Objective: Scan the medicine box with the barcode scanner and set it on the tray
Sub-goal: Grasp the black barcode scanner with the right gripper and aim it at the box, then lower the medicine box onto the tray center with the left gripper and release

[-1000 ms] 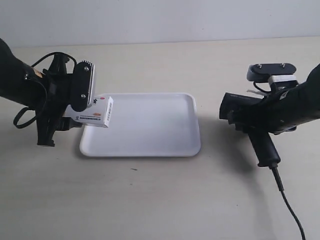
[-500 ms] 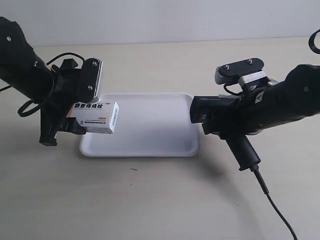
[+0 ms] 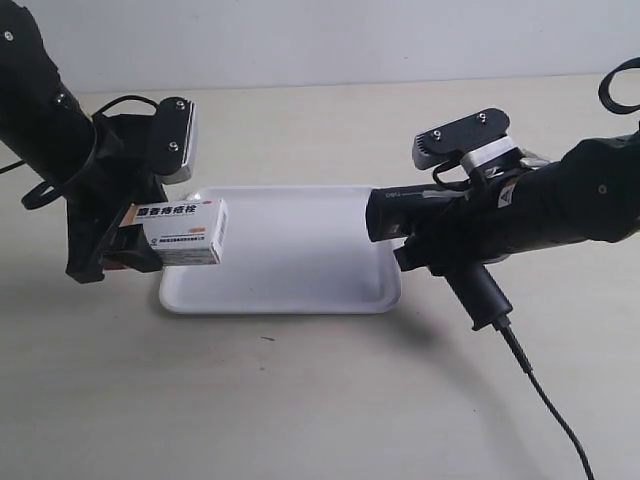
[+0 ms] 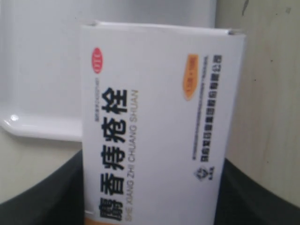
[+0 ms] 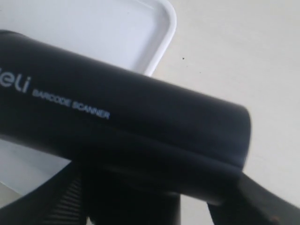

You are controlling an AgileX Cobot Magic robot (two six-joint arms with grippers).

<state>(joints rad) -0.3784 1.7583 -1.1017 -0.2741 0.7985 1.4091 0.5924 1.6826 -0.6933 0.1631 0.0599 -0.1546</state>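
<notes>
Left hand (image 3: pixel 120 240) pinching the medicine box (image 3: pixel 182 231) above the tray's (image 3: pixel 300 290) edge, right hand (image 3: pixel 455 235) clamped on the barcode scanner (image 3: pixel 440 225), its head over the tray's opposite edge, facing the box, pale surface (image 3: pixel 300 400) beneath.

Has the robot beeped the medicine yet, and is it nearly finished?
Both pick-ups look done: the left gripper holds the small white medicine carton above the table, and the right gripper holds the black pistol-shaped barcode scanner. Happening now: the scanner's head points across the flat white plastic tray toward the carton. Whether it has beeped, I cannot tell. Left: laying the carton on the tray.
</notes>
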